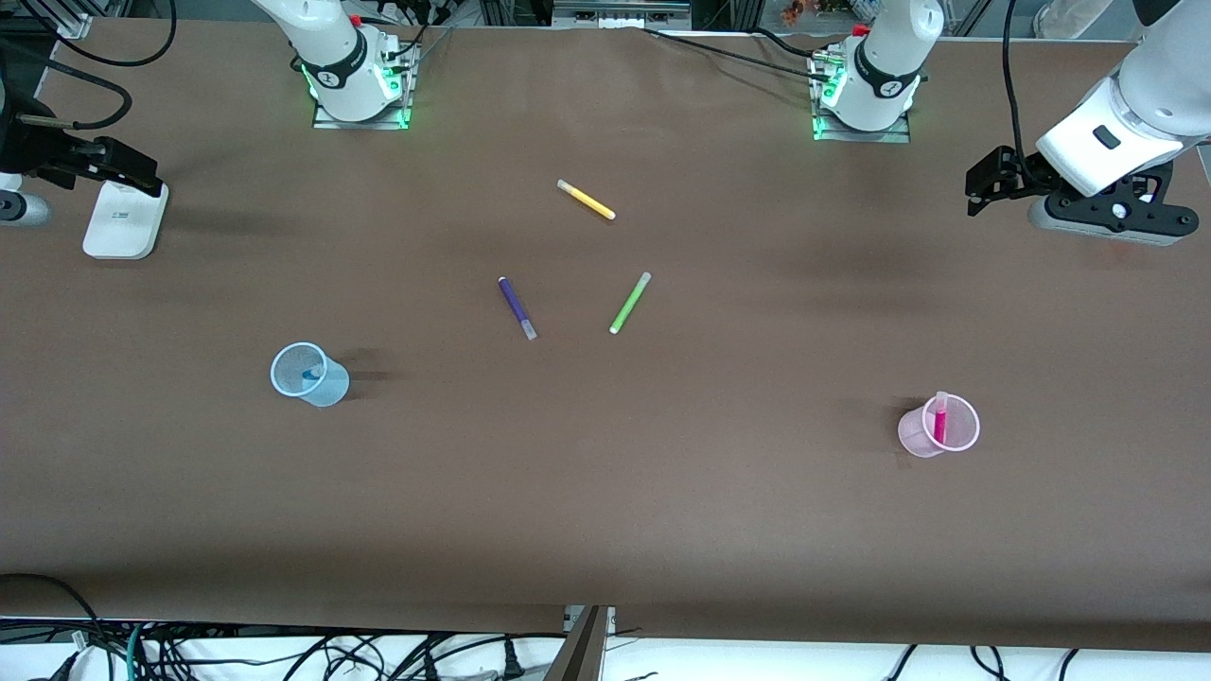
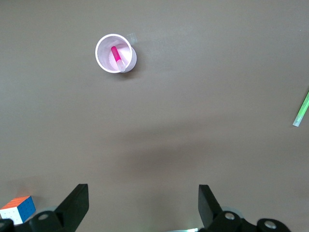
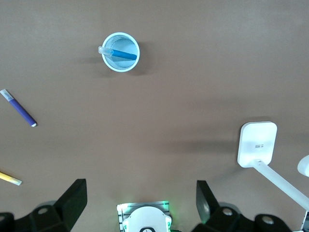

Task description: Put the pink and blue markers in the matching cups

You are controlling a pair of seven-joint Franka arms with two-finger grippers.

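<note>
The pale blue cup [image 1: 309,375] [image 3: 120,52] stands toward the right arm's end of the table, and the blue marker [image 1: 309,377] [image 3: 123,55] leans inside it. Toward the left arm's end stands the pale pink cup [image 1: 938,426] [image 2: 116,53], holding the pink marker [image 1: 939,421] [image 2: 116,55] upright. My left gripper [image 1: 984,184] [image 2: 143,203] hangs open and empty over the table's edge at its own end. Above a white stand at the other end, my right gripper [image 1: 128,170] [image 3: 140,203] is open and empty too.
A purple marker [image 1: 517,307] [image 3: 19,108], a lime-green marker [image 1: 629,303] [image 2: 301,108] and a yellow marker [image 1: 586,200] [image 3: 9,178] lie mid-table, farther from the front camera than the cups. The white stand [image 1: 123,219] [image 3: 257,144] sits at the right arm's end. A colour cube [image 2: 18,209] lies under the left gripper.
</note>
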